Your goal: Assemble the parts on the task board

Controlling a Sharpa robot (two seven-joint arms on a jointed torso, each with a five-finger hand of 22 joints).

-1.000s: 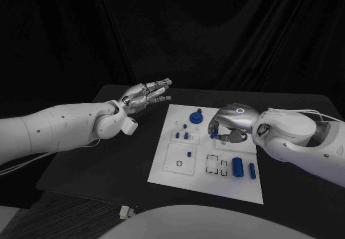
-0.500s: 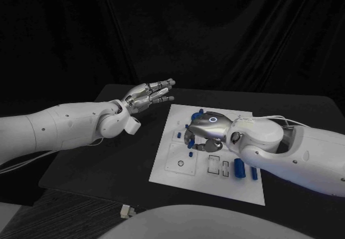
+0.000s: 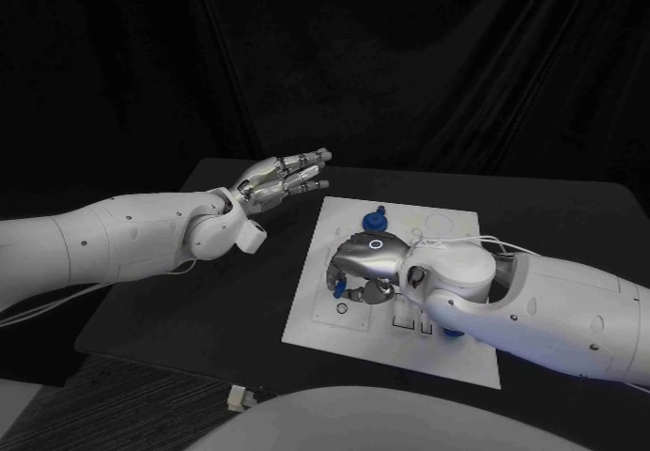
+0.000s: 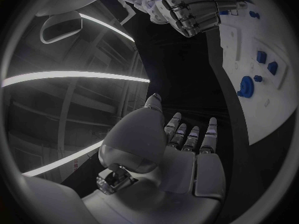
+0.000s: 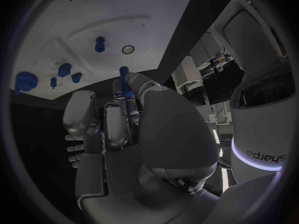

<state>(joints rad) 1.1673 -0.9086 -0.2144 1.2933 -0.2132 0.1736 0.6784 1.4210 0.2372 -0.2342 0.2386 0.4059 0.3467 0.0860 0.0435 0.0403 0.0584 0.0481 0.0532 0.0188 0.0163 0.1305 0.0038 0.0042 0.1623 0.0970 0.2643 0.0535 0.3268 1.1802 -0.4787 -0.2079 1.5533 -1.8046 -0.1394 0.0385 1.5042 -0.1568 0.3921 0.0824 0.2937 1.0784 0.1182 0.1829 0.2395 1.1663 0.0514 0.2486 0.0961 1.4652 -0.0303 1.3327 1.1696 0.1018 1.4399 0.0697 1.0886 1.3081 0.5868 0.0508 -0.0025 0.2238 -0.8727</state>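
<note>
The white task board lies in the middle of the black table. My right hand hovers over the board's left-middle part and pinches a small blue peg between thumb and fingers. Below it in the right wrist view are a round hole and a standing blue peg. A round blue part stands near the board's far edge, with smaller blue pieces close by. My left hand hangs open above the table to the left of the board, fingers stretched out and holding nothing.
My right forearm lies across the board's right half and partly hides the slots there; a blue piece peeks out under it. Bare black table stretches left of the board to the near edge.
My right hand has moved left across the board, from its right-middle to its left-middle, carrying the blue peg. The left hand has stayed where it was.
</note>
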